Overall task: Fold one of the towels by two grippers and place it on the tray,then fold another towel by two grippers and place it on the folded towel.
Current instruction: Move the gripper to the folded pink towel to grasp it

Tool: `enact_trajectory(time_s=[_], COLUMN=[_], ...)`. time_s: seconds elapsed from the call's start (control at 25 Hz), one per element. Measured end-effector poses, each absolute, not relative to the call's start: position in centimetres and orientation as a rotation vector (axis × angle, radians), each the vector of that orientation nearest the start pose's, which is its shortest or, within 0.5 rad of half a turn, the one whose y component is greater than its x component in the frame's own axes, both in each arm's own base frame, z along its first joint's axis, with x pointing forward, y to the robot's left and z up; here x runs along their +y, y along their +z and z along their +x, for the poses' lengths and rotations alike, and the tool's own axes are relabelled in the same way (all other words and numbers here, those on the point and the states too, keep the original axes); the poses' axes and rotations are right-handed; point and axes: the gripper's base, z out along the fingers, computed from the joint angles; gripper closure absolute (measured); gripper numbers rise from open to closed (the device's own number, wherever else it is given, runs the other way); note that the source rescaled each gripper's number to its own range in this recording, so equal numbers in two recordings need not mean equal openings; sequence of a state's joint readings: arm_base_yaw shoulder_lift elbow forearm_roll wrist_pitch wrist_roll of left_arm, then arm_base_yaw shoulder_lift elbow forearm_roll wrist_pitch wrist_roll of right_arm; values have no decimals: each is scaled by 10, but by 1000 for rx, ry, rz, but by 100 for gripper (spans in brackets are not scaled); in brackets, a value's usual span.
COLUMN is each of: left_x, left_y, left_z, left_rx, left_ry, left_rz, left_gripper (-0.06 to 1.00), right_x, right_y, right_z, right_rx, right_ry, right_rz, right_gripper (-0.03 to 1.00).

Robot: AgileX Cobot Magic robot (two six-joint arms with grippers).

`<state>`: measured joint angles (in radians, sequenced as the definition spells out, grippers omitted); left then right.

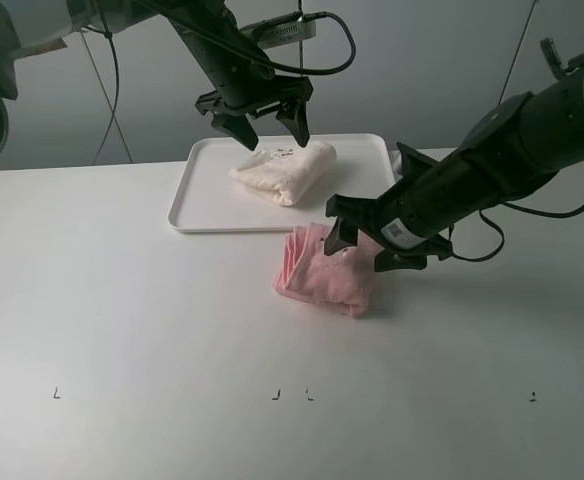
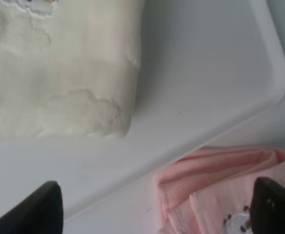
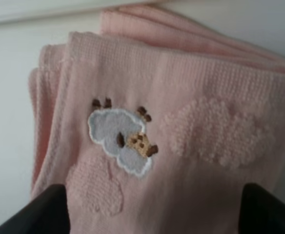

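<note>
Tray (image 1: 197,205): holds folded cream towel (image 1: 284,172); left gripper (image 1: 270,122) spread wide above. Pink towel (image 1: 327,275): beside tray, right gripper (image 1: 357,250) closing on it.

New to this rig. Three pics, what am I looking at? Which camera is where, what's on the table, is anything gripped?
It is a two-armed robot at a white table. The wide picture comes from a camera mounted high; the two close-ups come from cameras on each wrist.

A folded cream towel lies on the white tray. The left gripper hangs open above it, holding nothing.

A folded pink towel lies on the table beside the tray. The right gripper is down at it, fingers straddling the fabric in its wrist view. It is not actually pinching the towel yet.
</note>
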<state>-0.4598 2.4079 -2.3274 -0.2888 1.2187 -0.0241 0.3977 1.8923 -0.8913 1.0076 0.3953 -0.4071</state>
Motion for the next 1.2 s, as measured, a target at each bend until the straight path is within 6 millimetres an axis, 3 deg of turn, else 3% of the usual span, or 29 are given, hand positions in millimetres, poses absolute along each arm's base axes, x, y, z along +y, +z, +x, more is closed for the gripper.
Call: enact_trajectory(time_s=[0.24, 0.6, 0.84, 1.08, 1.2], left_x=[-252, -251, -251, -251, -251], left_y=[225, 225, 225, 225, 225], left_z=[454, 454, 454, 454, 454], left_rx=[2766, 2766, 2766, 2758, 2756], left_ry=[-518, -515, -515, -511, -510], left_rz=[539, 540, 540, 564, 573], left_gripper=[-5, -5, -5, -5, -5], right_x=[155, 154, 154, 154, 154], right_y=[100, 98, 97, 93, 86], right_z=[292, 293, 293, 294, 294], right_rx=[2896, 2900, 2903, 2903, 2919], right_ry=[677, 663, 662, 660, 650], right_rz=[145, 160, 161, 196, 204], right_gripper=[20, 21, 40, 44, 68])
